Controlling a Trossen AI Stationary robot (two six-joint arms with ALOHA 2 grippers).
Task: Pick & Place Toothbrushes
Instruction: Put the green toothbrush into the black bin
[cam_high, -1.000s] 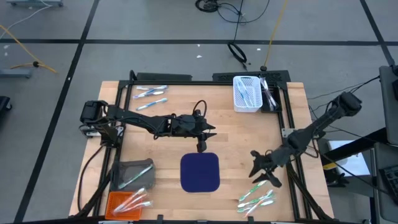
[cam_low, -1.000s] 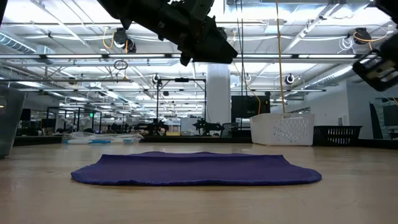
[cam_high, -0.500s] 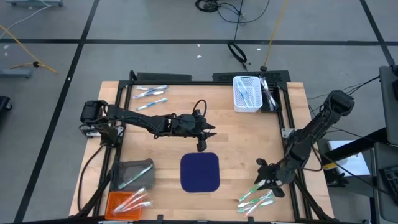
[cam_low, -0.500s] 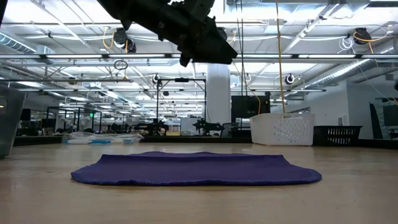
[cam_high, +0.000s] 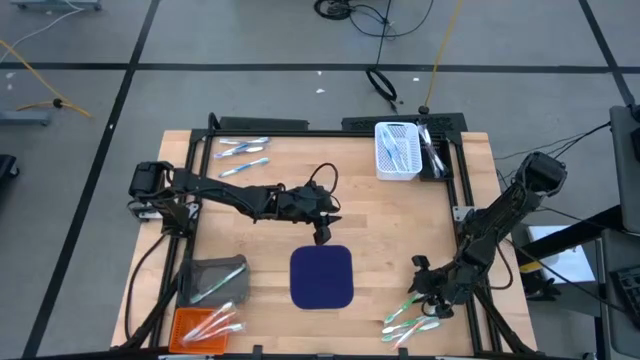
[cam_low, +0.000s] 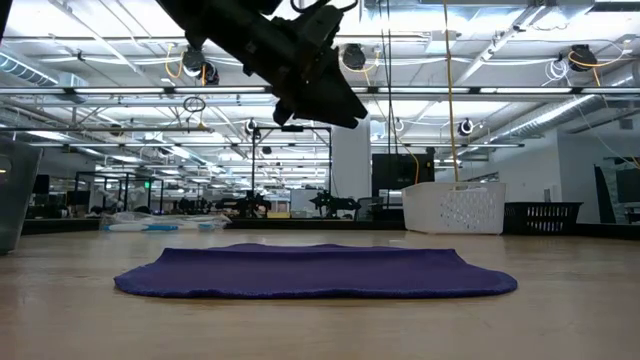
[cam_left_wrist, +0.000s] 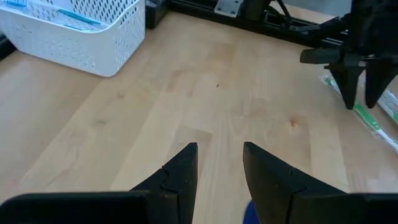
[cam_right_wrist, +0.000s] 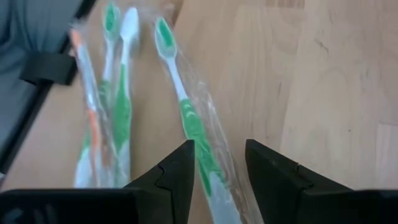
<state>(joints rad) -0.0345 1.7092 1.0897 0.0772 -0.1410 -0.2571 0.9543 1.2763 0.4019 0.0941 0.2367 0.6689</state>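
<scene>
Orange and grey come first at the near left corner: an orange tray (cam_high: 190, 330) with a few toothbrushes in it, and just beyond it a grey bin (cam_high: 205, 272) holding one more. At the far left, blue-and-white toothbrushes (cam_high: 243, 155) lie loose on the wood. My left pincer (cam_high: 322, 234) hangs above the table just beyond the navy mat (cam_high: 322, 276), fingers parted and nothing between them; it is slowly tilting and sinking a little. Behind it, at the far right, sits the white basket (cam_high: 396, 152) with brushes inside.

My right pincer (cam_right_wrist: 219, 163) is low over the near right corner, fingers apart and gripping nothing, straddling the wrapped green toothbrush (cam_right_wrist: 186, 112) nearest the mat. The rest of the green pile (cam_high: 412, 320) lies right beside it, and one orange-pink brush (cam_right_wrist: 87, 99) lies among them at the table's edge.

What worries me is the clear wrapper. It looks slick and loose, so I may clench film rather than handle, and the brush could twist or slide out as I lift. The neighbours lie close, so a finger landing slightly off may catch a second wrapper and drag it, or nudge the outer ones toward the edge rail (cam_right_wrist: 53, 68). The brush is thin and flat to the wood, so coming down too shallow would mean closing on air; too deep, I would jam my fingertips into the table.
</scene>
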